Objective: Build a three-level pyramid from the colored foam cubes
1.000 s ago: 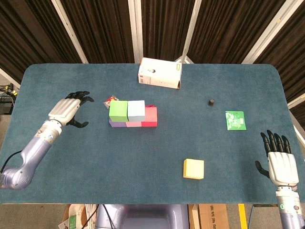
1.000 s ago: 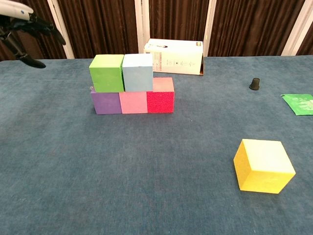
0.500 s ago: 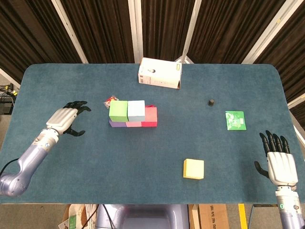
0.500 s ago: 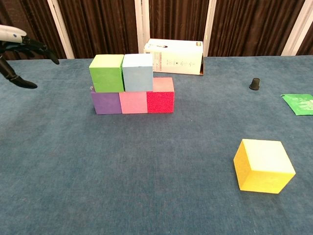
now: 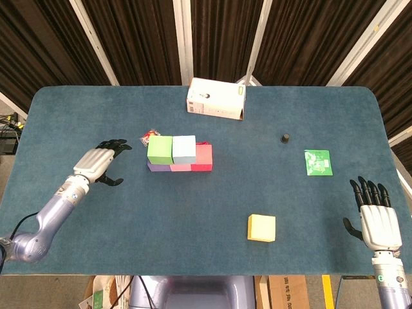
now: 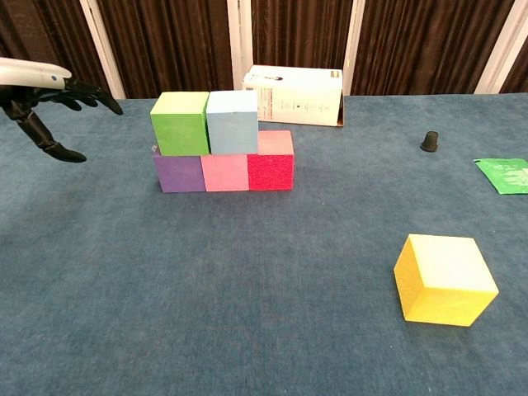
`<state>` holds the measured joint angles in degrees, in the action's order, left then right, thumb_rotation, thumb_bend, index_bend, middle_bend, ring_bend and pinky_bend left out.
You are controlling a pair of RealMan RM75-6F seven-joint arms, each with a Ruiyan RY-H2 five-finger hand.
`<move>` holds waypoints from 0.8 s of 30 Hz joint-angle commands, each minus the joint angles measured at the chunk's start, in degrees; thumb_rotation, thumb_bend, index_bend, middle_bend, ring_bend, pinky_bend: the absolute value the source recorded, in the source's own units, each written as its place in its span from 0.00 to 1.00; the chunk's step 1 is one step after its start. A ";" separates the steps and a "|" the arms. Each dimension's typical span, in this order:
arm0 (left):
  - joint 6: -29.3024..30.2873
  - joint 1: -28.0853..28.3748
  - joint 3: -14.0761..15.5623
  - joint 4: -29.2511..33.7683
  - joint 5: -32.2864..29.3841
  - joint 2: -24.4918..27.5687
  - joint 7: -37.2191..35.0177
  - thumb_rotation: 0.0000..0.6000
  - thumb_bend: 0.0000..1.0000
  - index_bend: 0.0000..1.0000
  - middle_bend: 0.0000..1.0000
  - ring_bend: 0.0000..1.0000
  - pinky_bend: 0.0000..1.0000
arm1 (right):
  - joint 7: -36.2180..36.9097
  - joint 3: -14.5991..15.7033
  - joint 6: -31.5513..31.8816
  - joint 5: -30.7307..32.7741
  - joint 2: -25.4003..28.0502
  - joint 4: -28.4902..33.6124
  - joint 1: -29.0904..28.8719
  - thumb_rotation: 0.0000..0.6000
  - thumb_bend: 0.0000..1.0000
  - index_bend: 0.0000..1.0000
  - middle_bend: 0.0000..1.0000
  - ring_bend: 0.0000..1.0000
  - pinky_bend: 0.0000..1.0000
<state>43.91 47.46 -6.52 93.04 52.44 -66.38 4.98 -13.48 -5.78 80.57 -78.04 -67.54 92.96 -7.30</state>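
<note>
While the top level is missing, these matter:
Left hand [image 5: 100, 163]: fingers apart, holding nothing, left of the stack [image 6: 223, 142].
Right hand [image 5: 376, 219]: fingers spread, empty, far right of the stack.
Yellow cube [image 6: 444, 279]: front-right of the stack, loose.
Advice: grip its sides squarely, set it centred over the green [image 6: 179, 123] and blue [image 6: 232, 121] cubes.

table [image 5: 96, 116] blue cloth | yellow cube [image 5: 261, 228] | white box [image 5: 215, 99] | green packet [image 5: 318, 162]
</note>
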 commanded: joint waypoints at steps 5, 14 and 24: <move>0.54 1.79 -0.65 0.22 -3.07 -1.84 3.82 1.00 0.32 0.15 0.03 0.00 0.00 | 0.06 -0.11 -0.28 0.35 -0.07 -0.34 -0.14 1.00 0.32 0.05 0.01 0.00 0.00; 1.23 3.63 -0.26 0.84 -6.42 -4.01 8.47 1.00 0.32 0.13 0.03 0.00 0.00 | 0.29 -0.32 0.00 0.74 0.20 -0.18 0.02 1.00 0.32 0.05 0.01 0.00 0.00; 2.48 4.47 0.06 0.25 -9.11 -5.97 11.26 1.00 0.32 0.12 0.03 0.00 0.00 | 0.86 -0.32 -0.34 0.91 0.43 -0.26 -0.05 1.00 0.32 0.05 0.01 0.00 0.00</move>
<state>46.33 51.89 -6.48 93.34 43.39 -72.29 16.19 -12.62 -6.11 80.24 -77.11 -67.12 92.69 -7.35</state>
